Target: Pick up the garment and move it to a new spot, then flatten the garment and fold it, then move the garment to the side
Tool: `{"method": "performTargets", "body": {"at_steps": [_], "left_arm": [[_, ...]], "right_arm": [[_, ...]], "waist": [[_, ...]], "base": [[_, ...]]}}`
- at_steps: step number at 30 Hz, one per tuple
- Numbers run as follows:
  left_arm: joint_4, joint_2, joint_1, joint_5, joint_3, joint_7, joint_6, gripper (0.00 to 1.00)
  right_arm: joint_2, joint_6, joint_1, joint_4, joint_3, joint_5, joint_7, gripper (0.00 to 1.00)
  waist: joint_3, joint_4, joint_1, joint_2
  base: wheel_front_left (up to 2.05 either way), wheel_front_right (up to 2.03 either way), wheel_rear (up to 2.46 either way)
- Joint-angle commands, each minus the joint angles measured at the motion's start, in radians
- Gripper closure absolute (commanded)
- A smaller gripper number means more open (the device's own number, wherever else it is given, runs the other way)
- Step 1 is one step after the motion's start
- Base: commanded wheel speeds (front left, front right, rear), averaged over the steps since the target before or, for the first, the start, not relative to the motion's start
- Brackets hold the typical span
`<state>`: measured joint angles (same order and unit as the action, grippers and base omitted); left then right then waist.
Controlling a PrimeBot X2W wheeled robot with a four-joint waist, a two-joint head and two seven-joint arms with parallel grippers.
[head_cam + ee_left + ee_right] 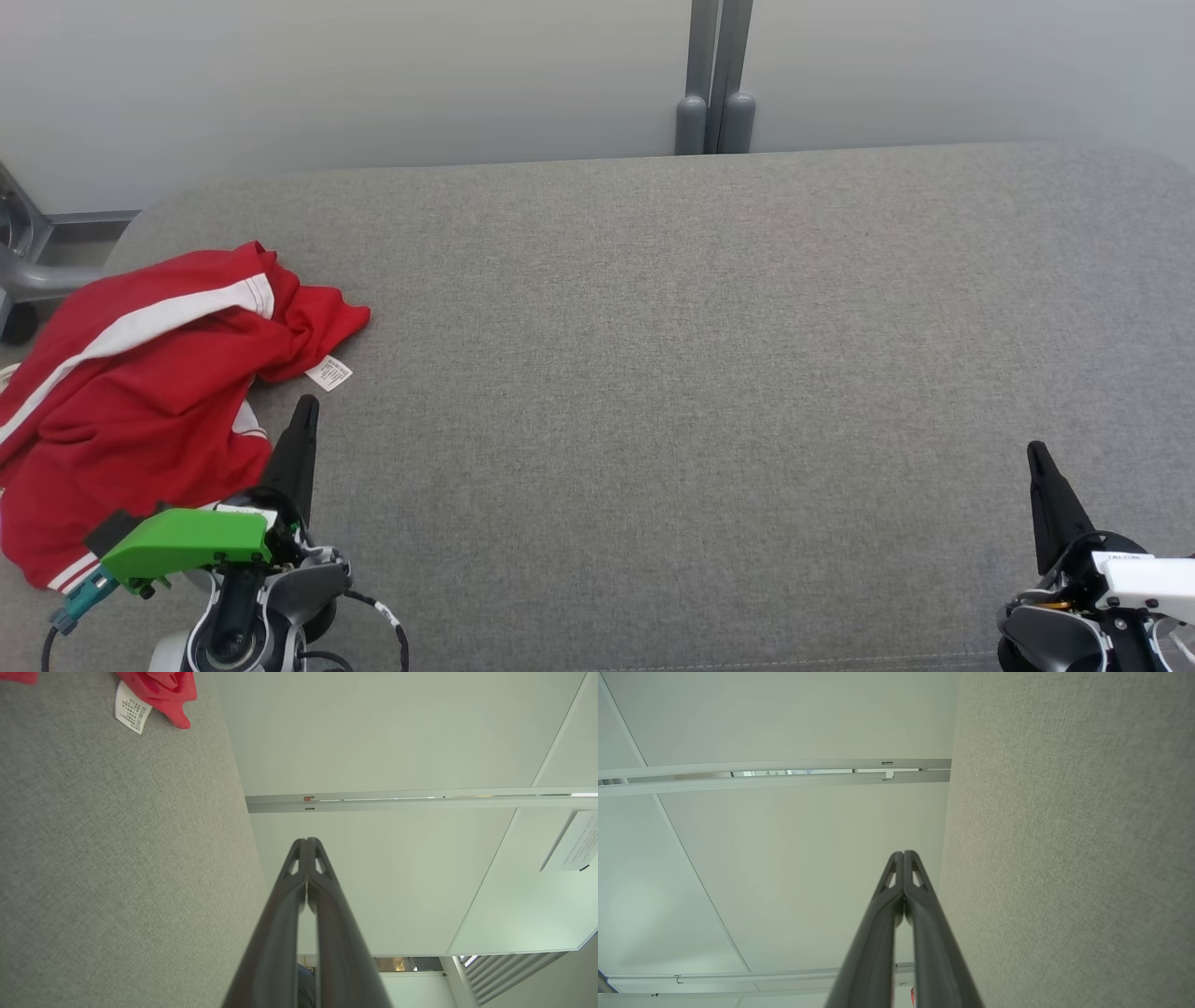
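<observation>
The left jaws and right jaws sit closed, empty. Just left of the left jaws lies the garment (140, 401), crumpled: likely soft, light, limp; pinch a raised fold.

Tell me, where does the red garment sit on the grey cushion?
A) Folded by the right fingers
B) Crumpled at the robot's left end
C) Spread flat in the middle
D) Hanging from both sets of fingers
B: the red garment lies bunched up at the left end of the grey cushion, beside the shut left fingers, which hold nothing.
</observation>
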<state>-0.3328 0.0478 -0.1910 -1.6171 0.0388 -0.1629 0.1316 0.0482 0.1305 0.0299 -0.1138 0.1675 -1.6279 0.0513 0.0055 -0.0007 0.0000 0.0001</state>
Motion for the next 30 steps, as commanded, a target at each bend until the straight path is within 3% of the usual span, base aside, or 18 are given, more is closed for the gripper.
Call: {"method": "performTargets", "body": {"at_steps": [1,14,15,16,17,18,19,30], "left_arm": [[0.000,0.001,-0.014,-0.003,0.001,0.002,0.002,1.00],[0.000,0.001,-0.014,-0.003,0.001,0.002,0.002,1.00],[0.000,0.000,0.000,0.000,0.000,0.000,0.000,0.00],[-0.003,-0.001,0.003,0.000,-0.001,0.000,0.000,0.00],[-0.011,-0.002,0.010,0.000,-0.003,0.001,0.000,1.00],[-0.020,-0.003,0.019,0.000,-0.004,0.001,0.000,1.00],[-0.029,-0.004,0.031,0.000,-0.005,0.001,0.000,0.00],[-0.020,0.000,0.058,0.041,-0.043,0.059,0.000,0.00]], "right_arm": [[0.004,0.000,-0.008,0.003,0.001,-0.003,0.000,1.00],[0.004,0.000,-0.008,0.003,0.001,-0.003,0.000,1.00],[0.000,0.000,0.000,0.000,0.000,0.000,0.000,0.00],[-0.001,0.000,0.001,-0.005,-0.001,0.000,0.000,0.00],[-0.004,0.000,0.006,-0.013,-0.002,0.001,-0.001,1.00],[-0.008,0.000,0.010,-0.022,-0.003,0.001,-0.001,1.00],[-0.011,0.000,0.014,-0.032,-0.004,0.001,-0.001,0.00],[-0.009,0.000,-0.004,-0.059,-0.065,0.053,-0.045,0.00]], "waist": [[0.000,0.000,0.0000,-0.0001],[0.000,0.000,0.0000,-0.0001],[0.000,0.000,0.0000,-0.0001],[0.000,0.000,0.0000,-0.0001],[0.000,0.000,0.0000,-0.0001],[0.000,0.000,0.0000,-0.0001],[0.000,0.000,0.0000,-0.0001],[-0.011,-0.001,0.0000,-0.0001]], "base": [[0.00,0.00,0.00],[0.00,0.00,0.00],[0.00,0.00,0.00],[0.00,0.00,0.00],[0.00,0.00,0.00],[0.00,0.00,0.00],[0.00,0.00,0.00],[0.00,0.00,0.00]]}}
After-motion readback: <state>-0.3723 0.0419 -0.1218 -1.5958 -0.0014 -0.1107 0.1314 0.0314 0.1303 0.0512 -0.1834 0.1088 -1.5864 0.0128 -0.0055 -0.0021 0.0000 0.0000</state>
